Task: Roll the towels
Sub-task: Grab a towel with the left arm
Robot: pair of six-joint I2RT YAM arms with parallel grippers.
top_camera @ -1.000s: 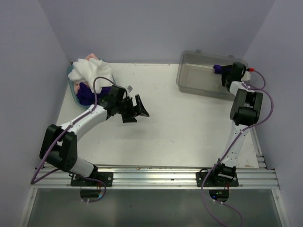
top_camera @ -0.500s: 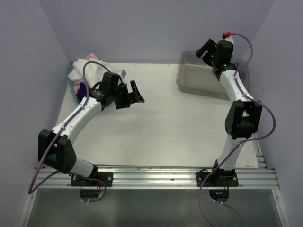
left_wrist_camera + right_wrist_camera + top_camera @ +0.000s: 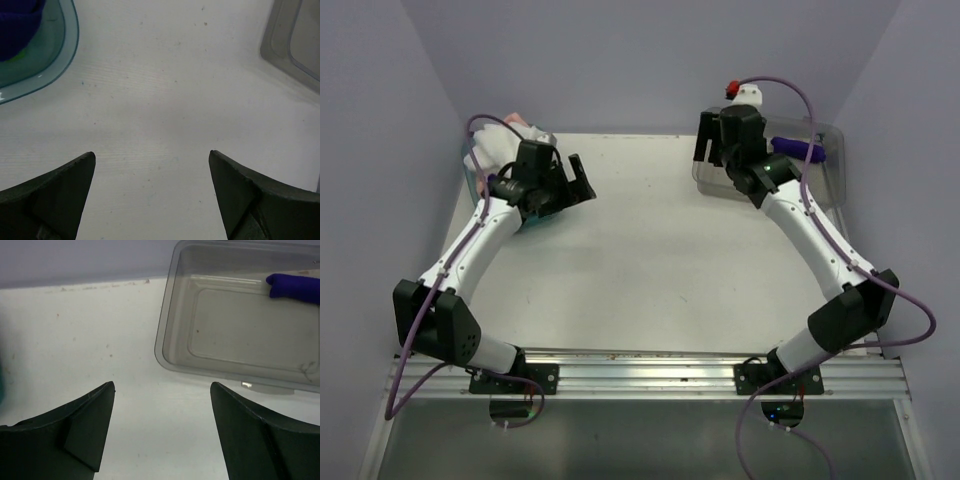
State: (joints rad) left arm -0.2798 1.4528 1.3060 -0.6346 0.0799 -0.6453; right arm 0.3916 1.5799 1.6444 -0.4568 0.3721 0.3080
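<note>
Heaped towels (white on top, purple under) sit in the teal basket, up-left of the left gripper. One purple roll lies in the clear bin, ahead-right of the right gripper. Next pick: pinch one layer at an edge, lift clear, spread flat before rolling. Both jaws wide, holding and touching nothing.

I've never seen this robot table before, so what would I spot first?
First, the fluffy white cloth towel heaped in the teal plastic basket at the far left corner, with the left arm's open claw just beside it. Next, the dark purple rolled towel lying alone in the clear grey plastic bin at the far right, the right arm's open claw hovering by its left edge.
</note>
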